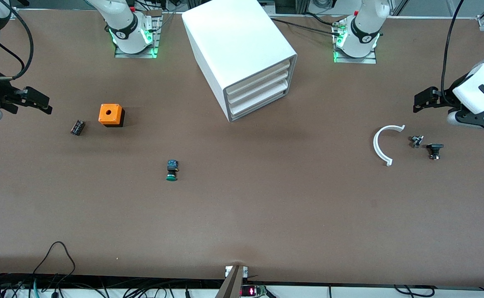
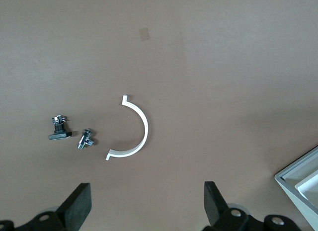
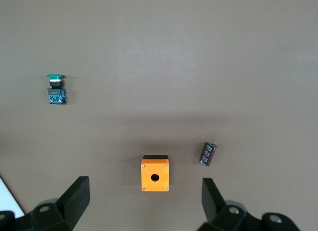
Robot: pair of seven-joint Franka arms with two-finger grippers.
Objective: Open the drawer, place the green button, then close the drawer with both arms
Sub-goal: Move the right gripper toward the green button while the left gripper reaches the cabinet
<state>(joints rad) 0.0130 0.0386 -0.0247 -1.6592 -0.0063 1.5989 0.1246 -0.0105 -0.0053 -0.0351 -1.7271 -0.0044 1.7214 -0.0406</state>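
The white cabinet (image 1: 242, 49) stands between the two arm bases, and its bottommost drawer (image 1: 260, 102) is shut like the two above it. The green-capped button (image 1: 171, 170) lies on its side on the table, nearer the front camera than the cabinet. It also shows in the right wrist view (image 3: 56, 89). My right gripper (image 1: 43, 104) is open and empty, up over the right arm's end of the table, with the orange cube below its fingers (image 3: 79, 196). My left gripper (image 1: 419, 101) is open and empty over the left arm's end, above bare table by the white arc (image 2: 134, 129).
An orange cube with a hole (image 1: 110, 114) and a small dark cylinder (image 1: 77, 127) lie toward the right arm's end. A white arc (image 1: 384, 142), a small metal part (image 1: 416, 141) and a black-capped part (image 1: 434, 150) lie toward the left arm's end.
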